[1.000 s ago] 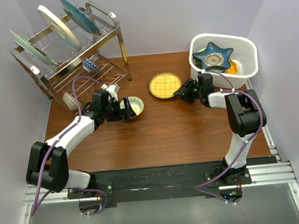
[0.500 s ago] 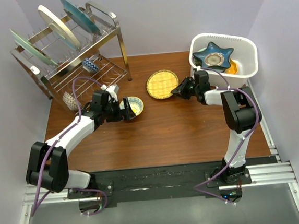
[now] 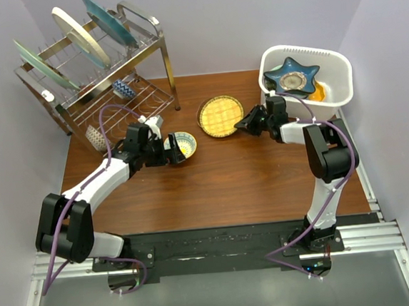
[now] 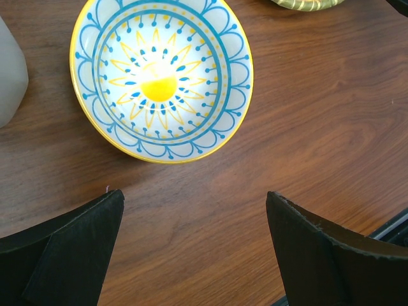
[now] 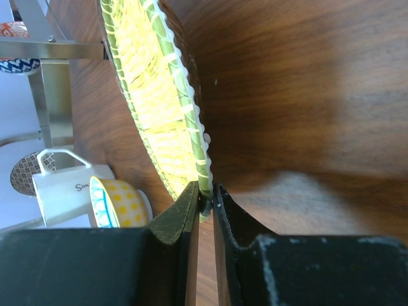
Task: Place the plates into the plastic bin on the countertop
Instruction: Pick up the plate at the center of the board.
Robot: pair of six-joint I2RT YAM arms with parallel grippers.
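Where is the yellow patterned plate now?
Top view: the plate is at centre-back of the countertop, between the dish rack and the white bin, its right edge pinched by the right gripper.

You see a smooth, satin wood-grain countertop (image 3: pixel 214 181). The plastic bin (image 3: pixel 301 48) is white, semi-gloss. The dish rack (image 3: pixel 167 63) is shiny metal wire. The small bowl (image 4: pixel 162 76) is glazed and glossy. The yellow-brown plate (image 5: pixel 153 89) has a ridged rim. The left gripper (image 4: pixel 194 220) fingers (image 4: pixel 76 248) are matt black.

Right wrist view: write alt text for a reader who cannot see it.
The right gripper pinches the rim of the yellow-brown patterned plate, seen almost edge-on against the countertop. Beyond the plate are a white mug and a metal rack leg.
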